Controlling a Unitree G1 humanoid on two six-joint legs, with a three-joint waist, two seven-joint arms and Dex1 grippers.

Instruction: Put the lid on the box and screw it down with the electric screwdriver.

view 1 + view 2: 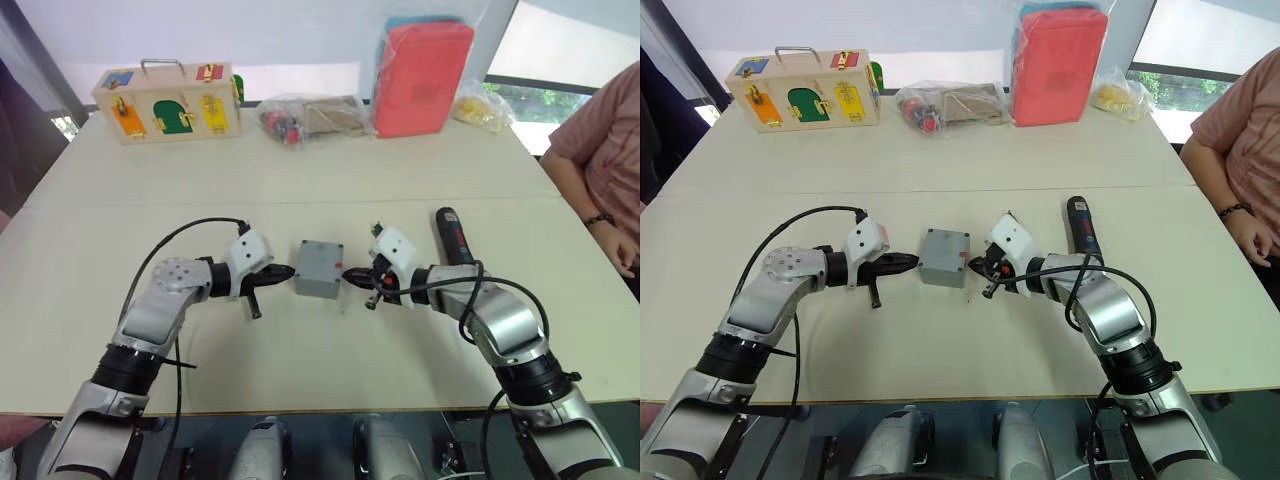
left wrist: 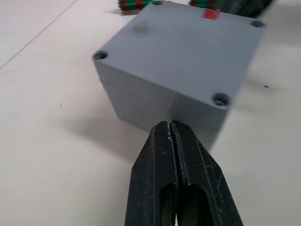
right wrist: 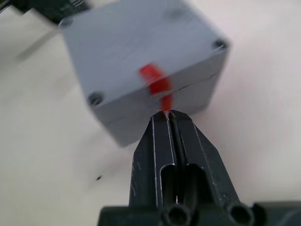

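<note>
The box (image 1: 319,270) is sitting near the middle of the counter (image 1: 300,180) with the lid (image 2: 183,52) already lying on top of it, a seam showing between the two along the side wall and a screw hole at each corner of the lid. A red strip is running over the lid's edge and down the wall on the side of the box facing the right claw.

The left claw (image 1: 283,272) is pressing against the box's left wall, its two black fingers (image 2: 160,174) pinched together with nothing between them. The right claw (image 1: 352,275) is meeting the box's opposite wall at the red strip, its fingers (image 3: 162,146) likewise closed tight and holding nothing.

The electric screwdriver (image 1: 452,236) is lying flat on the counter to the right of the box, just beyond the right claw, untouched.
</note>
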